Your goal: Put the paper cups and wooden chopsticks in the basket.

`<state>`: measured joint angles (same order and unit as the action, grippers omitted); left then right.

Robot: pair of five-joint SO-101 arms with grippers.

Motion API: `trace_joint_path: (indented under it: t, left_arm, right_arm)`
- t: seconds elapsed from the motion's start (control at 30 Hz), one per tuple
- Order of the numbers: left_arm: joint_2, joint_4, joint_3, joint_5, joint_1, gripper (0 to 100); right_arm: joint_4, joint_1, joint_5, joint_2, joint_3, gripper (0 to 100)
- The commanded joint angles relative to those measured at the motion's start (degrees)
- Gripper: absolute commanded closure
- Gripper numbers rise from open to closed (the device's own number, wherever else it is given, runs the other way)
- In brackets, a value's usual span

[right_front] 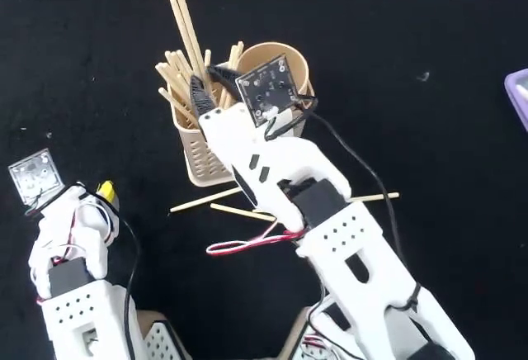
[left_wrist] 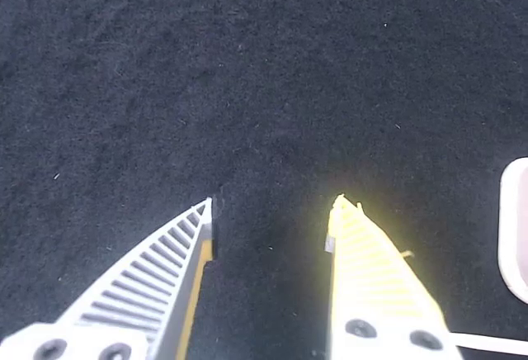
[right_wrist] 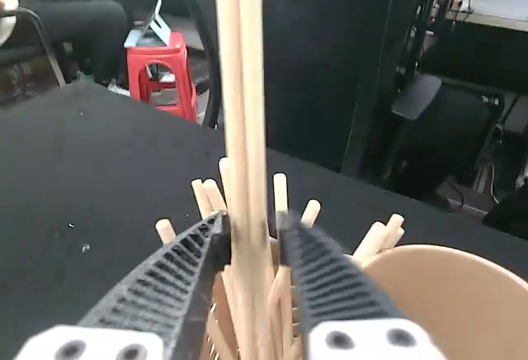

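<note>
The wooden chopsticks stand bunched in the basket (right_front: 202, 162), beside a paper cup (right_front: 276, 54) in its far side. Directly above the basket, the right gripper (right_wrist: 247, 224) is opening around two upright chopsticks (right_wrist: 243, 87) whose upper ends rise well past the basket's rim. Three loose chopsticks (right_front: 205, 201) lie flat just in front of the basket, partly under the right arm. Left of the basket and well apart, the left gripper (left_wrist: 272, 203) hangs with fingers released over bare black cloth (right_front: 429, 153). Far right of the basket, a purple thing (right_front: 518, 96) sits at the cloth's edge.
</note>
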<state>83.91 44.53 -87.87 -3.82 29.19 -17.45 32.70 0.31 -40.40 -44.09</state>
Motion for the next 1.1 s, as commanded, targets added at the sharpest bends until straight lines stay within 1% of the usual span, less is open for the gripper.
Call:
trace_joint_path:
  t: [0.0, 0.1, 0.2, 0.23, 0.37, 0.47, 0.57, 0.63, 0.73, 0.8, 0.87, 0.97, 1.07]
  left_arm:
    - [0.44, -0.35, 1.89, -0.18, -0.4, 78]
    - [0.44, -0.35, 1.89, -0.18, -0.4, 78]
    - [0.44, -0.35, 1.89, -0.18, -0.4, 78]
    - [0.44, -0.35, 1.89, -0.18, -0.4, 78]
    - [0.44, -0.35, 1.89, -0.18, -0.4, 78]
    - [0.44, -0.35, 1.89, -0.18, -0.4, 78]
    - [0.44, -0.44, 1.89, -0.18, -0.4, 78]
    - [0.44, -0.44, 1.89, -0.18, -0.4, 78]
    - [0.44, -0.44, 1.89, -0.18, -0.4, 78]
    - [0.44, -0.44, 1.89, -0.18, -0.4, 78]
    - [0.44, -0.44, 1.89, -0.18, -0.4, 78]
    - [0.44, -0.44, 1.89, -0.18, -0.4, 78]
    - [0.44, -0.44, 1.8, -0.18, -0.4, 78]
  right_arm:
    - [-4.22, -0.88, -0.09, 0.13, 3.65, 79.2]
    - [-9.67, -0.97, -0.09, -0.66, 9.1, 83.7]
    - [-18.73, -0.7, 0.18, -3.82, 14.55, 86.7]
    - [-22.42, -0.7, 1.41, -4.97, 16.22, 87.5]
    - [-38.77, -0.62, 11.16, -9.89, 22.2, 89.7]
    - [-53.01, -0.88, 17.58, -13.49, 24.13, 89.7]
    - [-64.7, -0.97, 24.35, -15.34, 20.79, 89.6]
    - [-69.19, -0.97, 29.1, -15.34, 15.16, 89.4]
    - [-69.89, -1.05, 32.62, -15.52, 4.35, 88.3]
    - [-67.43, -1.05, 34.37, -15.34, -2.51, 83.5]
    - [-62.51, -1.05, 37.27, -15.34, -9.98, 79.5]
    - [-53.27, -1.41, 42.64, -15.25, -20.97, 79.6]
    - [-43.6, -5.36, 46.33, -15.25, -28.53, 79.3]
